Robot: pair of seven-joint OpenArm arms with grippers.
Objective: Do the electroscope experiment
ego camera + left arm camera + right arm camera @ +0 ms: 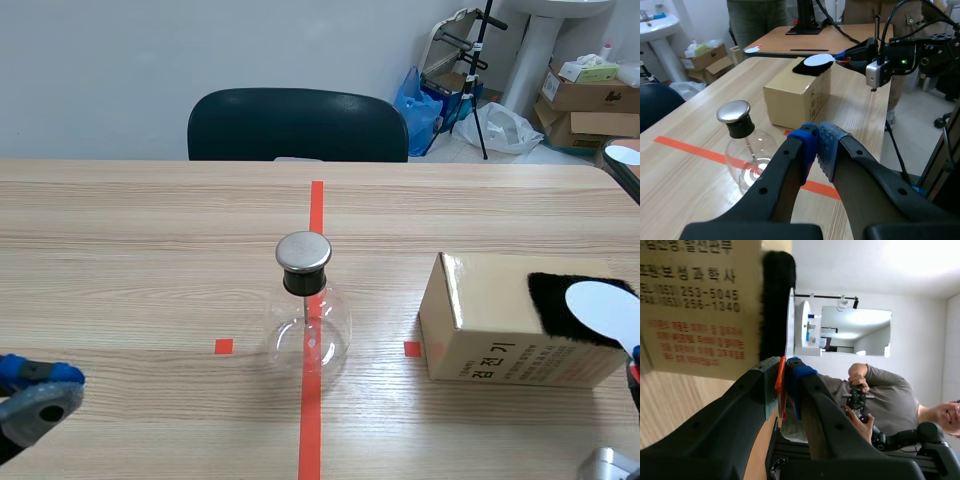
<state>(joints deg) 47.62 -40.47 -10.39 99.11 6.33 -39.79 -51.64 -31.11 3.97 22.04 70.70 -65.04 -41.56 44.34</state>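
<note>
Right gripper [784, 374] clamps a white disc [604, 310] beside black fur [548, 300]; left gripper [816, 144], closed empty, sits high over the wooden table [150, 250], chair [297, 125] behind.

Right gripper [785, 365] closed, pads pinching the thin orange handle [781, 385] of a white disc [790, 320], which is seen edge-on. The disc lies against a black fur patch [777, 300] just ahead of the fingertips. The fur sits on a cardboard box [700, 310] printed with Korean text. Wood-grain table [670, 405] under the box. Beyond: a person [885, 390] in grey sleeves holding a dark controller [856, 400], and a wall mirror [855, 332].
</note>
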